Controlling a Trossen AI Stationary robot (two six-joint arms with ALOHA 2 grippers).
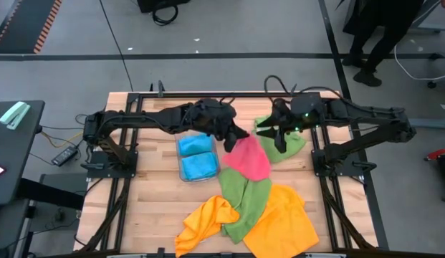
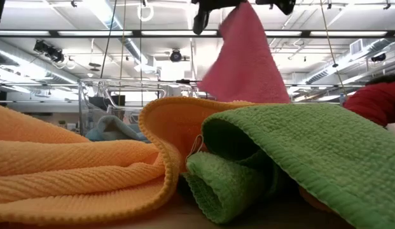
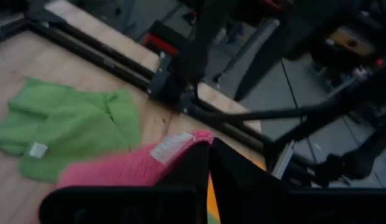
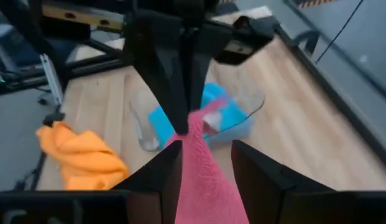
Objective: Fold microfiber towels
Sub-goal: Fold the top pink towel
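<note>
A pink towel [image 1: 249, 159] hangs in the air over the middle of the table, with my left gripper [image 1: 231, 136] shut on its top. My right gripper [image 4: 206, 146] stands open just to its right, and the pink cloth [image 4: 205, 186] shows in the gap between its fingers; whether it touches them I cannot tell. Below the right gripper a green towel [image 1: 294, 143] lies flat on the table. Another green towel [image 1: 247, 197] and two orange towels [image 1: 283, 222] lie crumpled in a pile at the near side. My left gripper pinches the pink towel's top corner [image 3: 180, 142], beside its white label, between its two shut fingers. It comes from the table's left side, slanting a little downward. The towel [image 2: 248, 57] hangs below the fingers and widens downward; the pile hides its lower edge in the low view.
A small clear tray [image 1: 183, 172] holding folded blue towels [image 1: 198, 154] stands left of centre, close under the left arm. The orange and green pile fills the near middle of the table. A person stands beyond the far right corner [image 1: 380, 36].
</note>
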